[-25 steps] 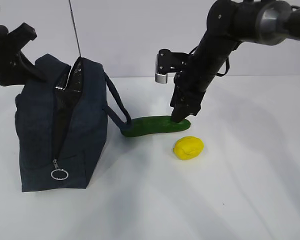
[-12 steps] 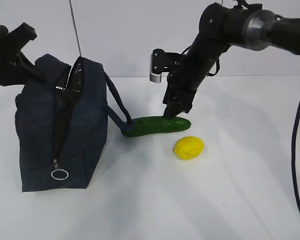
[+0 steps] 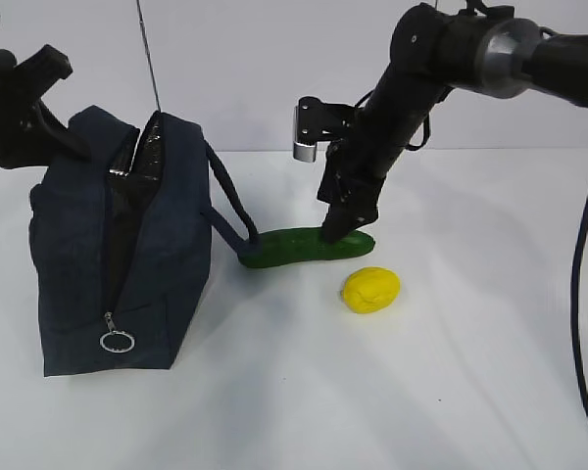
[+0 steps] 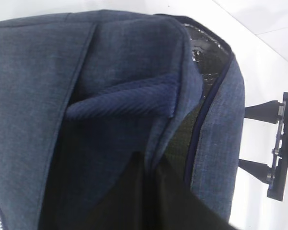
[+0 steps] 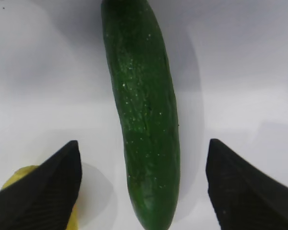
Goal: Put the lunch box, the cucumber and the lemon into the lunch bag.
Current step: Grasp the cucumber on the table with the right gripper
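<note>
A: Where is the cucumber (image 5: 143,120) at this moment?

B: It lies flat on the white table (image 3: 451,392), between the bag's looped handle (image 3: 230,211) and the lemon (image 3: 370,290). One end is touching or almost touching the handle. The lemon is just beside the other end, a little toward the camera.

A: And the right gripper (image 5: 143,189)?

B: Its jaws stand wide apart – one black finger on each side of the cucumber, near its rounded end, and neither finger touches it. In the exterior view the fingertips are still a little above the cucumber.

A: What can go wrong here?

B: I judge that the grip is far from the middle, so the long end may sag or swing when it is lifted, and catch the handle. Also, one finger stands just over the lemon in the wrist view (only its yellow edge shows there) – closing may push the lemon and make it roll.

A: The lunch bag (image 3: 118,255) is ready?

B: It stands upright with the zipper open. The left gripper (image 3: 64,137) is pinched shut on the fabric by the opening. If this hold slips, the mouth may narrow. I cannot see the lunch box.
</note>
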Available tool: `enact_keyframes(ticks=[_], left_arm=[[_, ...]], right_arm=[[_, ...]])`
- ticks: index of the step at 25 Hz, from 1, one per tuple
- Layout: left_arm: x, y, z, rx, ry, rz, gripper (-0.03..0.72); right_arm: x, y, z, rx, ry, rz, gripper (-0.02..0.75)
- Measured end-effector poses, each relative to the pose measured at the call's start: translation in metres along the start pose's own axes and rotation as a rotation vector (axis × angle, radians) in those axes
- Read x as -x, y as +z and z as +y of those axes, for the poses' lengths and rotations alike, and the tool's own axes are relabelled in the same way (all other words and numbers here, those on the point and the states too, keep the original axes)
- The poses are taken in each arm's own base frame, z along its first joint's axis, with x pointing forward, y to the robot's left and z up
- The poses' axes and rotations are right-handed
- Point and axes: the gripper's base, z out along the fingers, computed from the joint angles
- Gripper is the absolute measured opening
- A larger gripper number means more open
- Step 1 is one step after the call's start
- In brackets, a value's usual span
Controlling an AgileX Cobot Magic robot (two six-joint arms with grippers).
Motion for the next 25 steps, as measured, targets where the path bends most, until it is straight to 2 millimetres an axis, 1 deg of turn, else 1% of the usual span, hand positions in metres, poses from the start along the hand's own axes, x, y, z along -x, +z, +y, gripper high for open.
enact_keyframes(ticks=[2,7,11,16,19,21,25], left_arm=[[0.0,0.0,0.0,0.0,0.0,0.0,-0.006],[0.0,0.0,0.0,0.0,0.0,0.0,-0.006],[0.0,0.0,0.0,0.0,0.0,-0.002,-0.006],[0.001,0.0,0.0,0.0,0.0,-0.006,-0.006],[0.001,0.0,0.0,0.0,0.0,-0.006,-0.006],[0.001,0.0,0.0,0.0,0.0,-0.006,-0.006],[0.001,0.0,0.0,0.0,0.0,-0.006,-0.006]], right_arm=[[0.0,0.001,-0.001,-0.005,-0.003,-0.001,0.612],[-0.005,0.014,-0.001,0.018,-0.001,0.008,0.596],[-0.007,0.019,-0.001,0.022,0.0,0.01,0.589],[-0.012,0.031,-0.001,0.043,0.009,0.018,0.577],[-0.013,0.034,-0.001,0.043,0.011,0.019,0.524],[-0.013,0.035,-0.002,0.041,0.012,0.019,0.467],[-0.014,0.036,-0.002,0.041,0.013,0.02,0.321]])
